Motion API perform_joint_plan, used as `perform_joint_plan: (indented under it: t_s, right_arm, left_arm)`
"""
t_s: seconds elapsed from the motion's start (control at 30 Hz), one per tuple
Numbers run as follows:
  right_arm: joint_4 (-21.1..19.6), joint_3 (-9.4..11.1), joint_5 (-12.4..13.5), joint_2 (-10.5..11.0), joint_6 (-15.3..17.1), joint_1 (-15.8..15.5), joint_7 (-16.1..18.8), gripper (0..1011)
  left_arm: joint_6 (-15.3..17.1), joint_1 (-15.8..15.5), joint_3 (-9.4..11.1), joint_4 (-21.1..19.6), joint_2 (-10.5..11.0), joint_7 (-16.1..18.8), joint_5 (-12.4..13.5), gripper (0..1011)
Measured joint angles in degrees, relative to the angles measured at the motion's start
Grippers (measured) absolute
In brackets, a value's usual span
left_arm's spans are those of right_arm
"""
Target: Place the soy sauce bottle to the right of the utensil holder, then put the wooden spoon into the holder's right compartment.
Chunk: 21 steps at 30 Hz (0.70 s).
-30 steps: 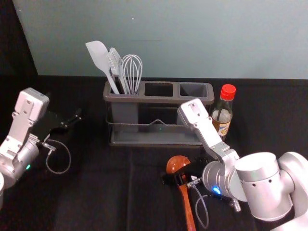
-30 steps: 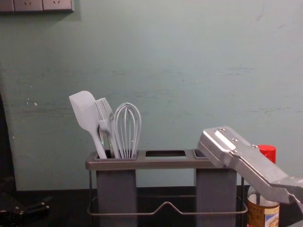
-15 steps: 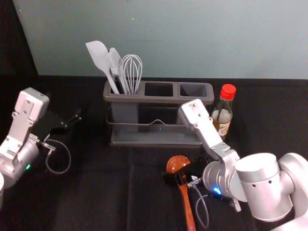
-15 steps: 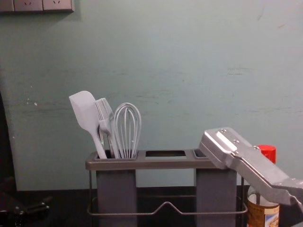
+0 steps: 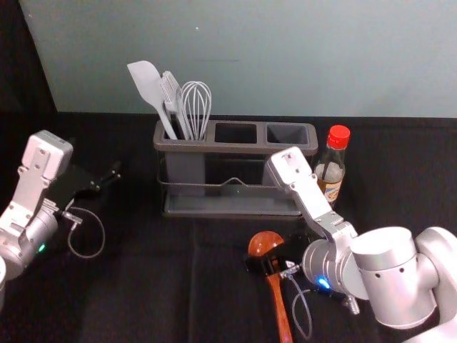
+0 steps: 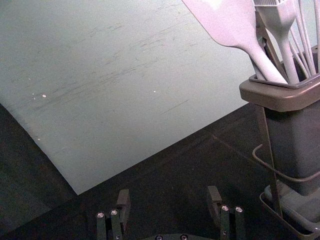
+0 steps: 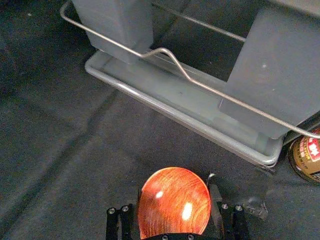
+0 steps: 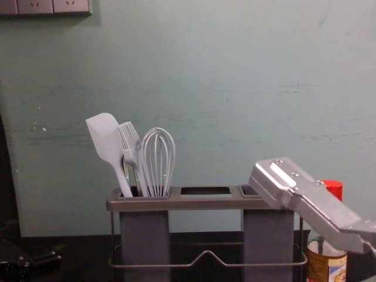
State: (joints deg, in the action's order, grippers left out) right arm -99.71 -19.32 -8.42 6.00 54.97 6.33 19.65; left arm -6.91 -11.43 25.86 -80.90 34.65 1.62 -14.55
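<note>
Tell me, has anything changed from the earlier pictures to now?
The right tool, in front of the holder, and the reddish-brown wooden spoon shifted very slightly to the robot's right; whether it grips the spoon, I can't tell. The red-capped glass sauce bottle, grey three-slot utensil holder and left tool, left of the holder, stayed put.

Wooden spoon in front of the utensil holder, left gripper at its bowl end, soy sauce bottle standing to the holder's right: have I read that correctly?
Wrong arm: the head view shows the right gripper at the bowl end of the wooden spoon. The spoon is indeed in front of the utensil holder, and the soy sauce bottle stands to the holder's right.
</note>
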Motion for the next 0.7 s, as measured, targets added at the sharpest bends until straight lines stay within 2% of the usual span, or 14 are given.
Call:
perform_joint_plan:
  t_s: [0.1,0.23,0.33,0.37,0.43,0.47,0.53,0.57,0.63,0.7]
  right_arm:
    - [-1.56,-0.06,-0.18,0.67,0.44,-0.16,0.8,839]
    - [-5.06,-0.97,-0.77,3.09,1.62,-0.15,3.08,839]
    - [-7.32,-2.26,-1.45,5.88,2.42,0.44,5.45,840]
    - [-8.49,-3.27,-1.65,8.23,2.24,0.9,7.38,840]
    - [-9.59,-3.85,-1.7,10.71,1.12,1.15,9.46,840]
    - [-10.63,-4.22,-1.76,13.01,-0.69,1.09,11.19,839]
    - [-11.4,-4.23,-1.79,14.77,-2.52,0.87,12.46,839]
    - [-12.04,-3.9,-1.7,16.42,-4.36,0.47,13.7,839]
    - [-12.52,-3.22,-1.14,18.24,-6.58,-0.01,14.9,839]
    - [-13.09,-1.9,0.39,20.41,-9.91,-0.75,16.51,840]
  left_arm:
    - [0.0,0.0,0.0,0.0,0.0,0.0,0.0,1005]
    - [0.0,0.0,0.0,0.0,0.0,0.0,0.0,1005]
    - [0.0,0.0,0.0,0.0,0.0,0.0,0.0,1005]
    - [0.0,0.0,0.0,0.0,0.0,0.0,0.0,1005]
    - [0.0,0.0,0.0,0.0,0.0,0.0,0.0,1005]
    - [0.0,0.0,0.0,0.0,0.0,0.0,0.0,1005]
    - [0.0,0.0,0.0,0.0,0.0,0.0,0.0,1005]
    - [0.0,0.0,0.0,0.0,0.0,0.0,0.0,1005]
    - [0.0,0.0,0.0,0.0,0.0,0.0,0.0,1005]
    - [0.0,0.0,0.0,0.0,0.0,0.0,0.0,1005]
